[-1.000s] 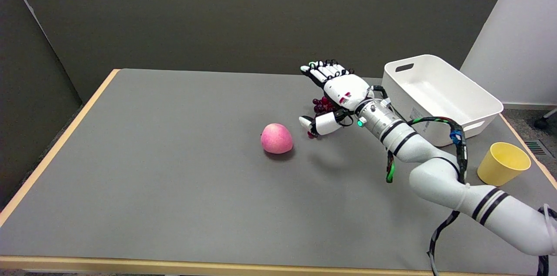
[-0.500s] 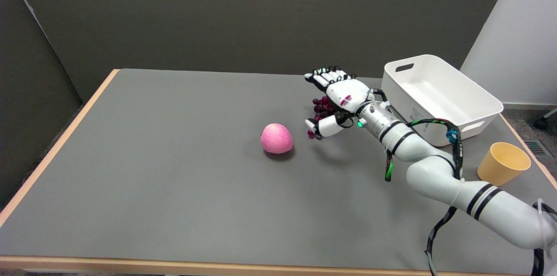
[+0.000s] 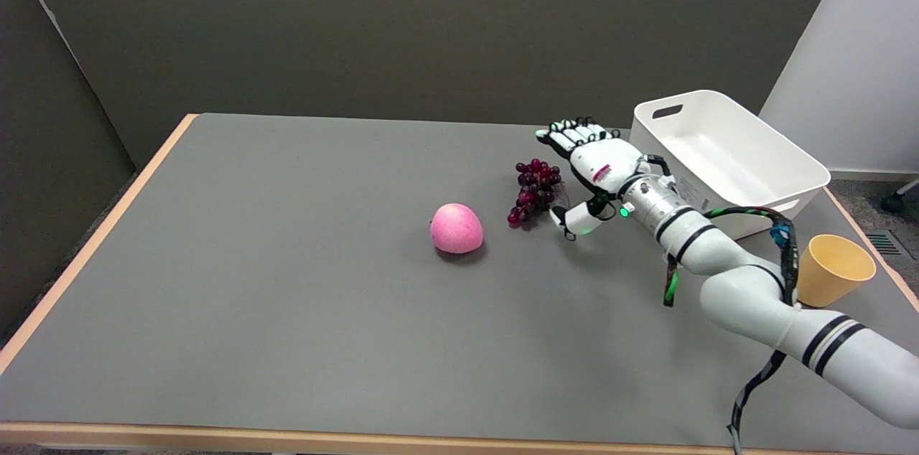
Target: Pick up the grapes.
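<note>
Right now the hand [image 3: 594,171] hangs low over the tabletop [image 3: 287,283] with its fingers [image 3: 571,135] stretched out flat and close together, pointing toward the far edge, and its thumb [image 3: 574,219] spread apart toward the near side. It holds nothing; the palm faces left across the table.

Just beside the hand, on its palm side, lie the grapes [image 3: 534,189], a dark red bunch resting on the grey surface. The bunch sits in the space between the fingers and the thumb but a little to the left of both, and whether the thumb tip touches the lowest berries cannot be told; a narrow strip of tabletop seems to show between them.

Farther out on that same side, beyond the grapes and nearer the front edge than the hand, a pink apple [image 3: 456,228] rests on the surface, apart from the bunch.

On the back-of-hand side stands a white bin [image 3: 761,175] with cut-out handles, near the wrist. The white forearm [image 3: 718,254], ringed with black bands and trailed by a cable, runs from the hand toward the lower right. Behind the forearm's elbow, a yellow cup [image 3: 836,268] stands upright with its mouth turned up, partly hidden by the arm.
</note>
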You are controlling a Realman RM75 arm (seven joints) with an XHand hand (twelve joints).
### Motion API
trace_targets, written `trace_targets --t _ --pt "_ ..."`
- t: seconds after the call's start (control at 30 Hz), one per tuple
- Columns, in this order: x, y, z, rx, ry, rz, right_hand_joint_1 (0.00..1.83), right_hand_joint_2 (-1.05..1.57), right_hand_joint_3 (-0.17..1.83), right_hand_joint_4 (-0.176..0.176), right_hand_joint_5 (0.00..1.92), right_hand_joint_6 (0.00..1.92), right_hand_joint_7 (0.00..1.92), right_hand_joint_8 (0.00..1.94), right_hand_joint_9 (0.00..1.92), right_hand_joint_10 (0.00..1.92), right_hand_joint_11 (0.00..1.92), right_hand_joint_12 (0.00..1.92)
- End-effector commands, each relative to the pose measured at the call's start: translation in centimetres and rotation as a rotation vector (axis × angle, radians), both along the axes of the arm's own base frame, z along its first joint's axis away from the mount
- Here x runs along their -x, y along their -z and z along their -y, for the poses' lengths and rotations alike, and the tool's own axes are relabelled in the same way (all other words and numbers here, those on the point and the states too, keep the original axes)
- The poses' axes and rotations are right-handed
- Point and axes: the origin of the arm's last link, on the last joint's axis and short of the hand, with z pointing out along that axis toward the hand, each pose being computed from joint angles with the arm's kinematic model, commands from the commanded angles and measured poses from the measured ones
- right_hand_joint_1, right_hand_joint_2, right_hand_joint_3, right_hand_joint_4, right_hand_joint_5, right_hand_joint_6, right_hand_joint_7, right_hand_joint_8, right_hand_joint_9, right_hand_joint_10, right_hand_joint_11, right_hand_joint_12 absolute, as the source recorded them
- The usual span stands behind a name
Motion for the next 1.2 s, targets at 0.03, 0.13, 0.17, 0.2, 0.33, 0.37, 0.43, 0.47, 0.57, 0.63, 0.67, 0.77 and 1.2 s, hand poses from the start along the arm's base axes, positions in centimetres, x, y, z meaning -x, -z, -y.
trace_targets --t 0.03,0.13,0.17,0.2,0.33,0.37,0.43,0.47,0.57,0.63,0.67,0.77,1.2 --pt "1.5 -3.3 -1.0 0.07 0.066 -0.041 0.88 0.53 0.97 0.023 0.05 0.32 0.08 0.09 0.03 0.14 0.0 0.5" --pt "2.1 -3.1 -0.7 0.071 0.083 -0.021 0.88 0.53 0.97 0.022 0.05 0.31 0.08 0.08 0.03 0.14 0.0 0.49" --pt "2.2 -3.0 -0.4 0.067 0.085 -0.019 0.88 0.53 0.97 0.022 0.05 0.3 0.08 0.07 0.03 0.14 0.0 0.49" --pt "2.1 -2.9 -0.3 0.063 0.085 -0.02 0.88 0.53 0.97 0.022 0.05 0.3 0.08 0.07 0.03 0.14 0.0 0.49" --pt "1.9 -2.2 0.7 0.044 0.08 -0.024 0.7 0.58 0.95 0.02 0.04 0.3 0.02 0.18 0.0 0.23 0.0 0.53" --pt "1.8 -2.2 0.8 0.044 0.079 -0.025 0.69 0.59 0.94 0.021 0.04 0.29 0.01 0.2 0.0 0.23 0.0 0.52" --pt "1.6 -1.8 1.3 0.032 0.074 -0.031 0.69 0.59 0.94 0.021 0.04 0.29 0.01 0.21 0.0 0.22 0.0 0.52" --pt "1.7 -1.7 1.4 0.029 0.075 -0.032 0.68 0.59 0.94 0.021 0.04 0.29 0.01 0.21 0.0 0.22 0.0 0.52" --pt "1.7 -1.3 1.9 0.022 0.075 -0.032 0.68 0.59 0.94 0.022 0.04 0.29 0.01 0.2 0.0 0.22 0.0 0.51" --pt "1.7 -1.1 2.1 0.018 0.075 -0.031 0.68 0.59 0.94 0.022 0.03 0.29 0.01 0.2 0.0 0.22 0.0 0.5" --pt "1.8 -1.0 2.1 0.019 0.078 -0.029 0.68 0.59 0.94 0.022 0.03 0.29 0.01 0.2 0.0 0.22 0.0 0.5" --pt "2.1 -0.6 2.3 0.019 0.081 -0.017 0.67 0.59 0.94 0.022 0.03 0.29 0.01 0.2 0.0 0.22 0.0 0.5" --pt "3.3 1.0 3.4 0.013 0.1 0.009 0.66 0.59 0.94 0.022 0.03 0.29 0.0 0.2 0.0 0.21 0.0 0.5"
